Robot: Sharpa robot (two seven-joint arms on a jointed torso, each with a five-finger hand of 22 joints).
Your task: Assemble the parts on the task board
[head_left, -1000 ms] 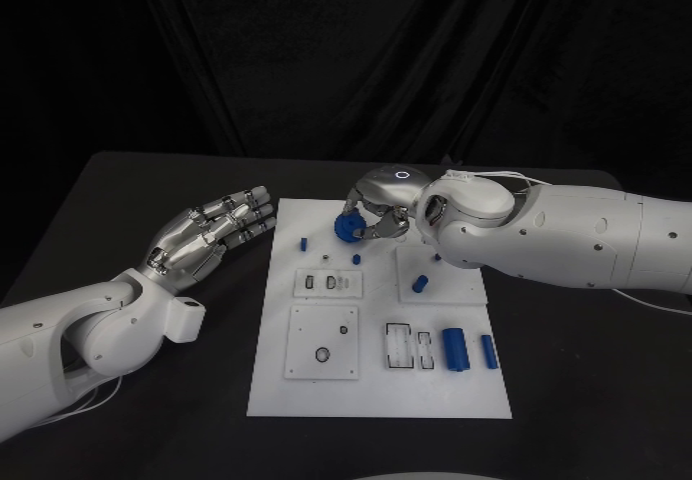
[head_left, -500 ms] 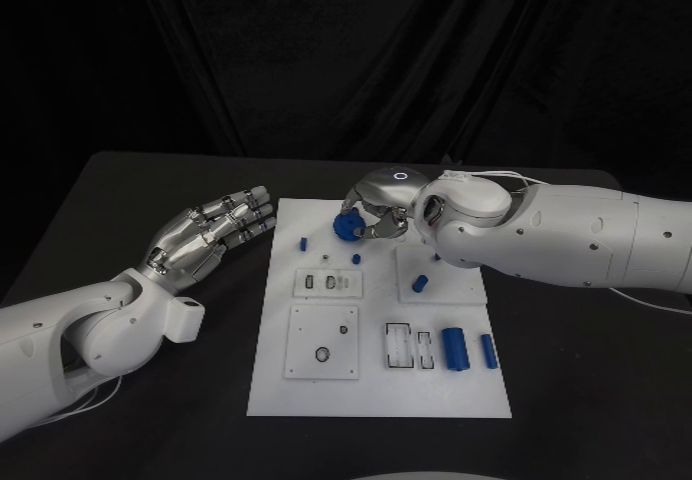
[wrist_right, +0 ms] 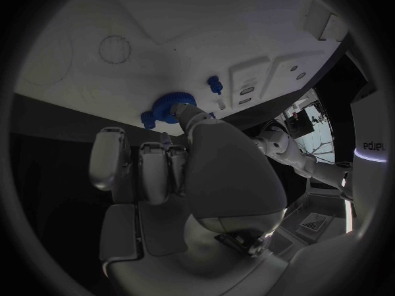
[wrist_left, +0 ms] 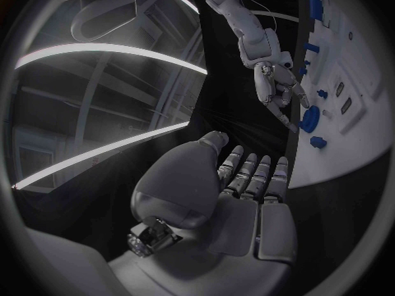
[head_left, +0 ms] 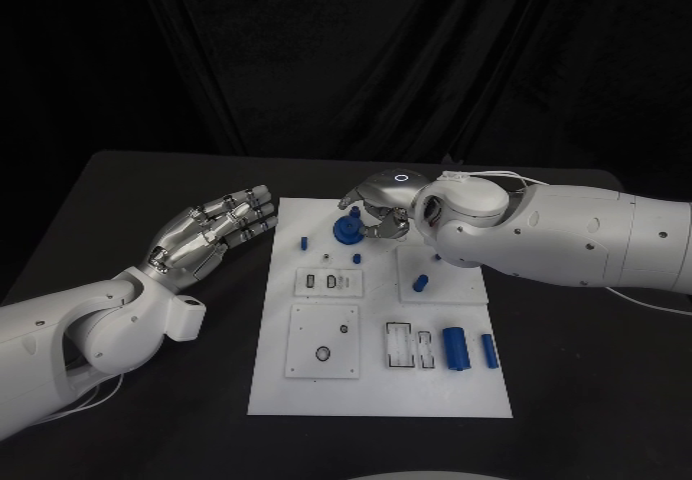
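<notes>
A: Gear [head_left: 346, 231] sits at the task board's [head_left: 378, 398] far edge, right hand [head_left: 378, 214] over it, fingertips at its rim; grip or mere touch, can't tell.

B: Seating step, probably. Next: press down, release. Left hand [head_left: 214, 232]?

A: Open, empty, beside the board. Small peg [head_left: 306, 242] nearby may crowd the fingers.

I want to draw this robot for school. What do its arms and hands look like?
Both arms are chunky, smooth and white. The left arm has a small boxy white piece near the wrist. The right arm has little dark dots, thin white cables over its top and a glowing ring on the back of its hand. The left hand and right hand are shiny silver metal with jointed fingers.
</notes>
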